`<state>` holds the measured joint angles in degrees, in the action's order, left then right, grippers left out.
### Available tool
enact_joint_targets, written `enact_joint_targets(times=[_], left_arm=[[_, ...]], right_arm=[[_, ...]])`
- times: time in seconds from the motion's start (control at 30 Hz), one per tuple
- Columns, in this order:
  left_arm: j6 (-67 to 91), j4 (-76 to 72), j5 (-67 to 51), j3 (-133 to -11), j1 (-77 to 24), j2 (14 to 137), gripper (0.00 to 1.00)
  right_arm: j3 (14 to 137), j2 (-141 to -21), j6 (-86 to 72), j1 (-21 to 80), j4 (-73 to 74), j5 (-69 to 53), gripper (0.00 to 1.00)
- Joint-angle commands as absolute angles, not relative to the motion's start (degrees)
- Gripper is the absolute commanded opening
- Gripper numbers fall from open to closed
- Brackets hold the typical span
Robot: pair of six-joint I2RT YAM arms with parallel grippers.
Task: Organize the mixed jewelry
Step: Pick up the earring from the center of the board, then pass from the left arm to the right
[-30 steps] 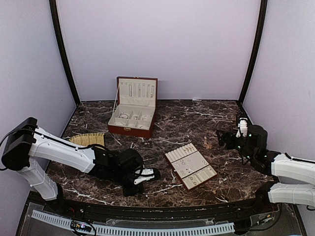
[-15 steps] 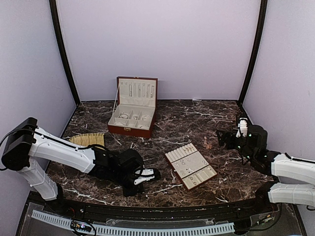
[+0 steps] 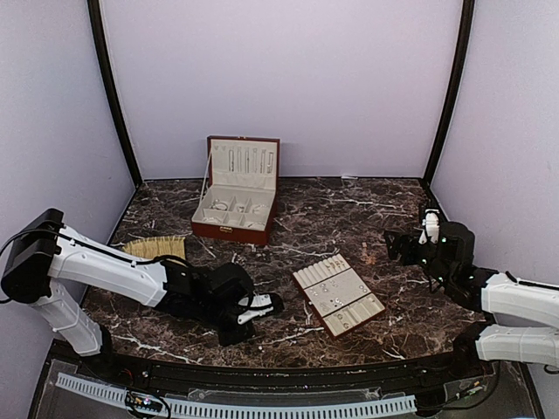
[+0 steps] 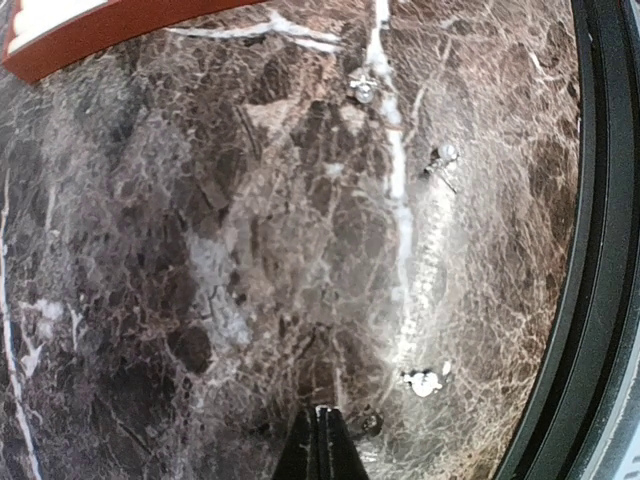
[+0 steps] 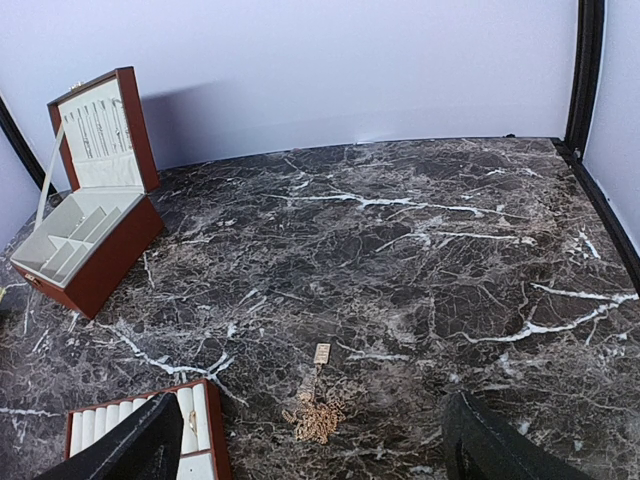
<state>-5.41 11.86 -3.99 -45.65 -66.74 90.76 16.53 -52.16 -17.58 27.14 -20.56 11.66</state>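
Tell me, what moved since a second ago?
The left pincer closed the last little bit and is now shut, low over the table. It also shifted slightly. A small silvery piece of jewelry is pinched in it, and a stud lies loose beside it. The right pincer stayed open and still. The box, tray and mat did not move.

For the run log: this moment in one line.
left claw shut over dark marble tabletop | right claw open | small silvery studs loose
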Motion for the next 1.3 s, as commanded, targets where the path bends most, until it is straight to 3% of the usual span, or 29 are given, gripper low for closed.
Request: enact_joint_targets(times=[0.0, 0.3, 0.63, 1.0, 1.27], left_arm=[[1.14, 10.76, -0.7, -45.94, -65.39, 86.15, 0.0], [15.27, 0.59, 7.1, -48.0, -61.54, 80.95, 0.0], [25.97, -22.41, 7.09, -48.85, -59.26, 82.92, 0.0], [29.88, -35.36, -1.28, -48.3, -58.01, 83.34, 0.0], [31.91, -43.47, -7.98, -46.06, -57.92, 83.26, 0.0]], right_arm=[[16.08, -51.29, -16.89, 27.47, -22.24, 12.46, 0.91], [17.78, -49.34, -19.13, 27.44, -19.64, 9.41, 0.91], [23.55, -50.76, -30.11, 30.24, -21.65, -10.65, 0.94], [28.78, -62.3, -41.35, 45.39, -33.89, -12.42, 0.93], [32.43, -68.24, -42.53, 49.0, -40.71, -16.26, 0.9]])
